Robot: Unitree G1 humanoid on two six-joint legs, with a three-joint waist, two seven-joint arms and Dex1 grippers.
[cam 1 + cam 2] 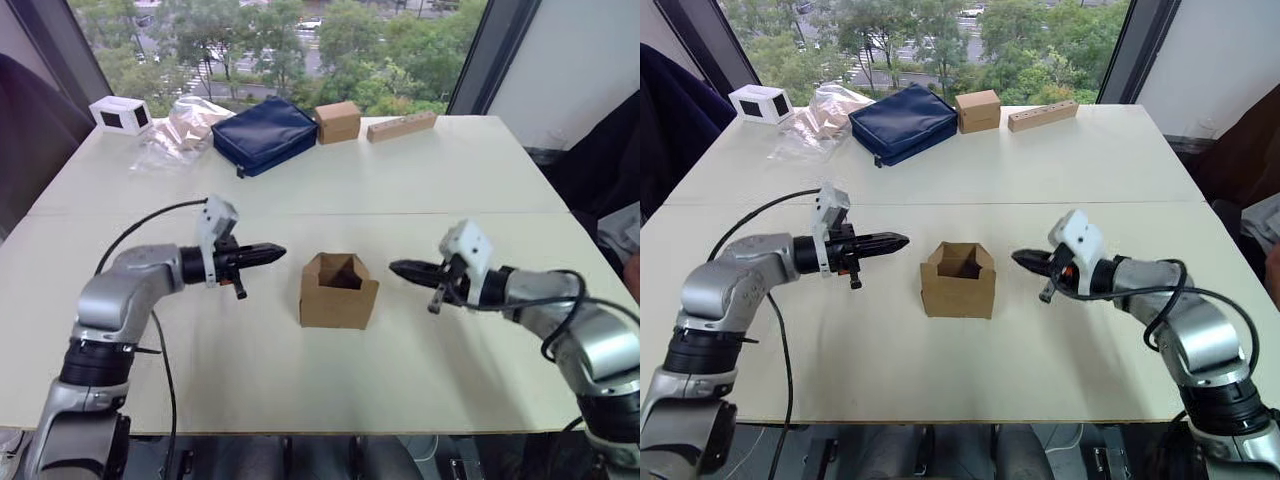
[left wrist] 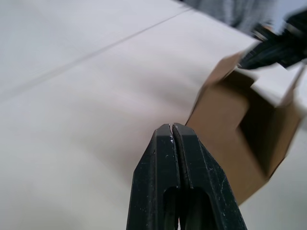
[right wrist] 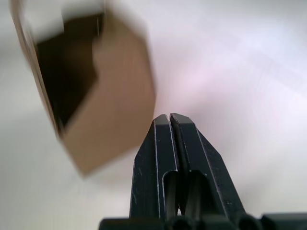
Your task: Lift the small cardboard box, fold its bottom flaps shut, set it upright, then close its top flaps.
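Small cardboard box (image 1: 338, 292), plain brown corrugated, stands upright near the middle of the pale tabletop (image 1: 420, 170), open end up. Top flaps (image 1: 340, 266) stick up around the opening; dark interior visible.

Left gripper (image 1: 275, 250) hovers just beside the box on its left side, level with the upper rim, not touching. Black fingers (image 2: 175, 158) pressed together, no gap, nothing between them.

Right gripper (image 1: 397, 268) hovers near the box's right side, also apart from it. Its black fingers (image 3: 172, 143) likewise closed flat against each other, empty. Both grippers point inward at the box from opposite sides.

Far edge of tabletop, well apart from the box: white box with dark windows (image 1: 120, 114) at far left, crumpled clear plastic bag (image 1: 180, 128) beside it, navy blue fabric pouch (image 1: 264, 133), a second small brown cardboard box (image 1: 338, 122) with closed top, and a long light wooden block (image 1: 401, 126) with holes.
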